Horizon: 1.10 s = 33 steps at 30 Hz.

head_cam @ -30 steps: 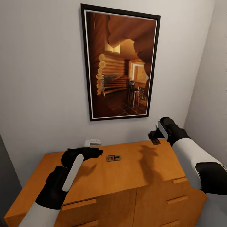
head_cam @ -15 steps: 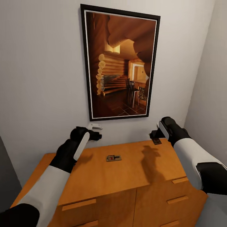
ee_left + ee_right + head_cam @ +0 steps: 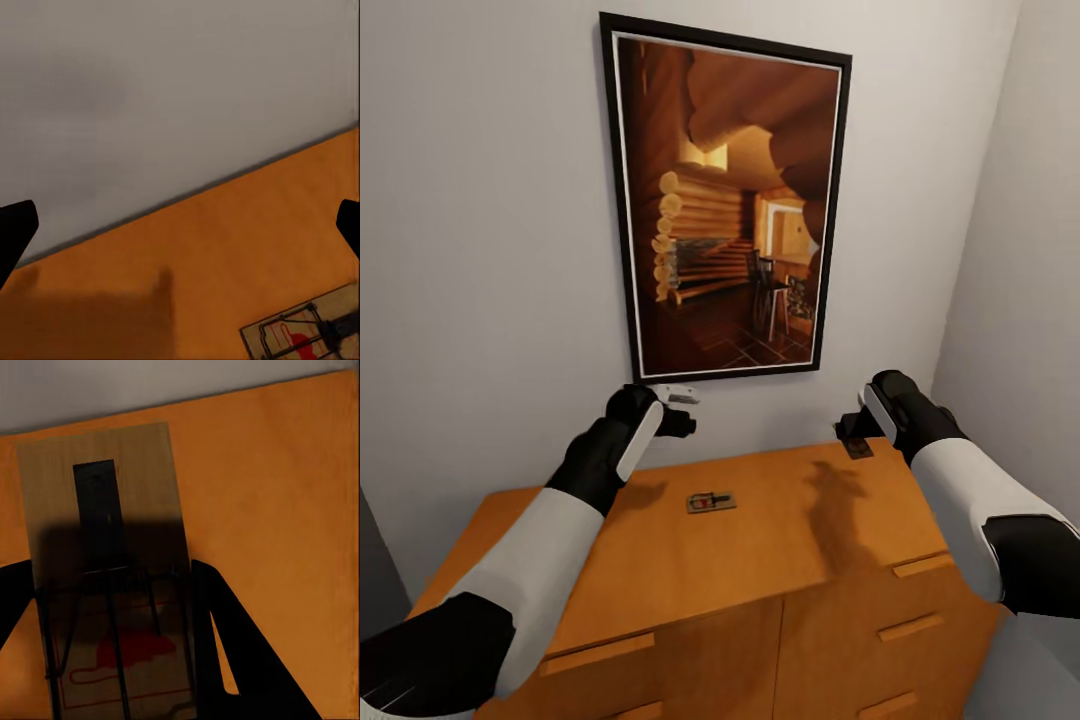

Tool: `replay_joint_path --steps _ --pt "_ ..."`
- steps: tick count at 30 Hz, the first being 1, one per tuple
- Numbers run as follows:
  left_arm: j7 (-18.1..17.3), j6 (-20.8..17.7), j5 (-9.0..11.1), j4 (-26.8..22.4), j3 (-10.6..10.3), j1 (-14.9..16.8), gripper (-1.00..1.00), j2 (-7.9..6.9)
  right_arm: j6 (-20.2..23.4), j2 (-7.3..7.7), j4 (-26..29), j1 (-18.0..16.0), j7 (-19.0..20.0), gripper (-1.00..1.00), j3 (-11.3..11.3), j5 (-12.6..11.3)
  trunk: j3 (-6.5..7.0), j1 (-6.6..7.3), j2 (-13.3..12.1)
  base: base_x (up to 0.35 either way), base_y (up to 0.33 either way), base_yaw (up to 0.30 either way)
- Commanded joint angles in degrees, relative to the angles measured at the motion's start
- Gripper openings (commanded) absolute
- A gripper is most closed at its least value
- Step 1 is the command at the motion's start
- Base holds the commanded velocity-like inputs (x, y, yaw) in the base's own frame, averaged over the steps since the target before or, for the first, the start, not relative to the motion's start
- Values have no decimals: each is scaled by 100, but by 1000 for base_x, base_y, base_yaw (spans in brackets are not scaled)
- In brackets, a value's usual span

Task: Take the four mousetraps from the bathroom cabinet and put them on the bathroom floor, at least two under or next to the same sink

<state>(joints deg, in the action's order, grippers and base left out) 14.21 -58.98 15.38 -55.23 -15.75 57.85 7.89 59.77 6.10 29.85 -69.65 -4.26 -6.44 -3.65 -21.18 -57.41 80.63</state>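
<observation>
gripping a mousetrap in right gripper, above cabinet

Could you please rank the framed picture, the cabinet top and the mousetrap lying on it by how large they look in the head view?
1. Cabinet top and framed picture: close in apparent area, and the cabinet is nearer the camera, so I won't rank them.
2. Mousetrap: by far the smallest.

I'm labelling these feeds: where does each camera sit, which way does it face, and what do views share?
Head: looks forward and down at the cabinet and the framed picture; both arms show.
Left wrist: near the left gripper, faces cabinet top and wall; dark fingertips show.
Right wrist: near the right gripper, close over a mousetrap.
Shared: head and left wrist show the middle mousetrap.
</observation>
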Motion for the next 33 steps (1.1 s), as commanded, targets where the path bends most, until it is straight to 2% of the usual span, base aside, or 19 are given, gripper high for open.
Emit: replay_joint_path --steps 1,4,7,13,23,29,33 --pt "55 -16 60 -1 -12 7 100 0 23 6 5 -4 -49 -100 -40 -52 -5 0 4 0 0 -237" --pt "50 -16 59 26 -90 12 100 3 23 6 7 -4 -48 -100 -38 -39 5 0 4 0 0 -253" --pt "48 -11 55 76 -317 15 100 2 23 6 10 -4 -48 -100 -39 -34 17 0 4 0 0 -264" --pt "45 -8 53 161 -474 16 100 -23 23 5 12 -4 -48 -100 -38 -31 41 0 4 0 0 -269" --pt "36 -18 66 290 -525 19 100 -99 23 5 12 -4 -48 -100 -34 -31 83 0 4 0 0 -261" --pt "21 -24 81 573 -519 18 100 -100 23 5 12 -4 -48 -100 -33 -31 90 0 4 0 0 -72" --pt "-113 -32 94 750 -518 56 100 -100 23 5 12 -4 -48 -100 -33 -31 91 0 4 0 0 -16"
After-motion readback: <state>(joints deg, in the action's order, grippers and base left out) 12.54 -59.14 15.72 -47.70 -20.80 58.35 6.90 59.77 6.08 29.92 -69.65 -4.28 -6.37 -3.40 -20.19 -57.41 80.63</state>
